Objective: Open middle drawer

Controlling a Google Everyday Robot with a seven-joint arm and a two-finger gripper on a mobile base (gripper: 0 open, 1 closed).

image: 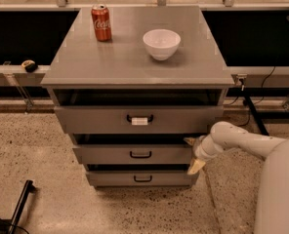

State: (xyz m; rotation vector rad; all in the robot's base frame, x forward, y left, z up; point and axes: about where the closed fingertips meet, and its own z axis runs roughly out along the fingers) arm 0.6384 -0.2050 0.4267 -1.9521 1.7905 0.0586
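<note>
The middle drawer [105,154] is grey with a small black loop handle [140,154]. It sits between the taller top drawer [95,119], whose handle carries a white tag, and the shorter bottom drawer [110,178]. A dark gap shows above its front. My gripper [193,154] is at the right end of the middle drawer's front. One pale fingertip [190,141] is at the front's top edge and the other is just below its bottom edge, spread apart. My white arm reaches in from the lower right.
On the cabinet top [86,62] stand a red cola can [101,22] at the back left and a white bowl [161,43] near the middle. A black pole [20,204] lies on the speckled floor at the lower left. Cables [261,89] hang at the right.
</note>
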